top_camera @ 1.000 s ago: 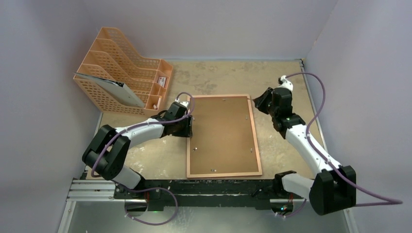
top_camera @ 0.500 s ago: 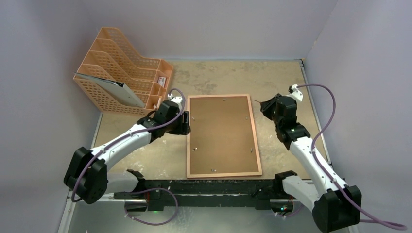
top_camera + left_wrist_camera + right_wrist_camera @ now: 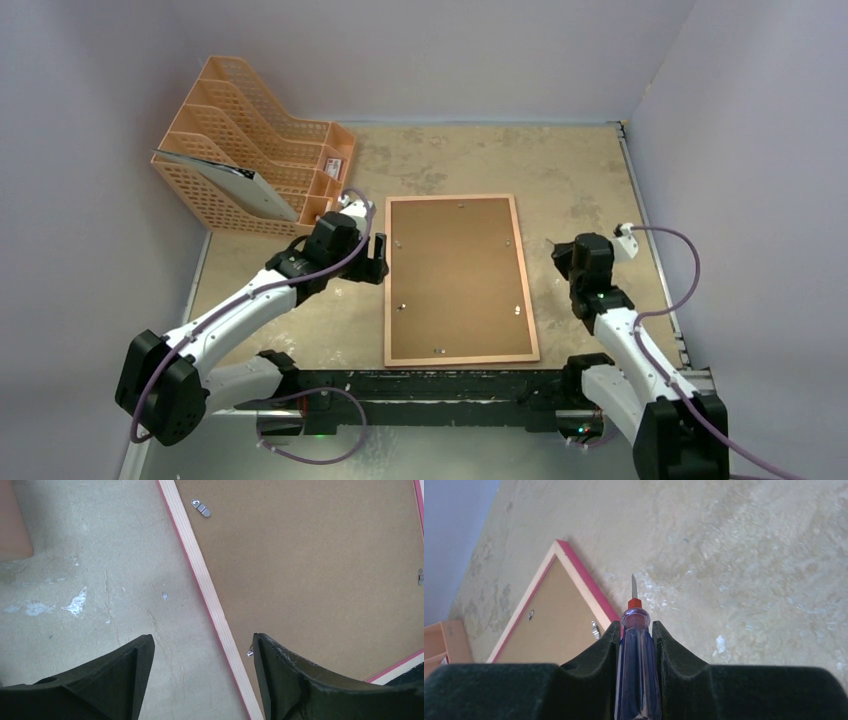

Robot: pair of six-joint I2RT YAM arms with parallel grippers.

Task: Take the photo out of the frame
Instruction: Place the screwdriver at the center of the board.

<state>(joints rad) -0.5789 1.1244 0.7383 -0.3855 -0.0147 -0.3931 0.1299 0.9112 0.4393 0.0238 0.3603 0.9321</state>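
Right — the frame (image 3: 209, 592) lies back-up on the counter (image 3: 600, 180), long axis running near to far, the photo hidden beneath its board (image 3: 310, 570). My left gripper (image 3: 200, 645), jaws spread, hangs over its left edge — the nearer arm. My right gripper (image 3: 566, 258) pinches a screwdriver (image 3: 636, 650), off the frame's right side.
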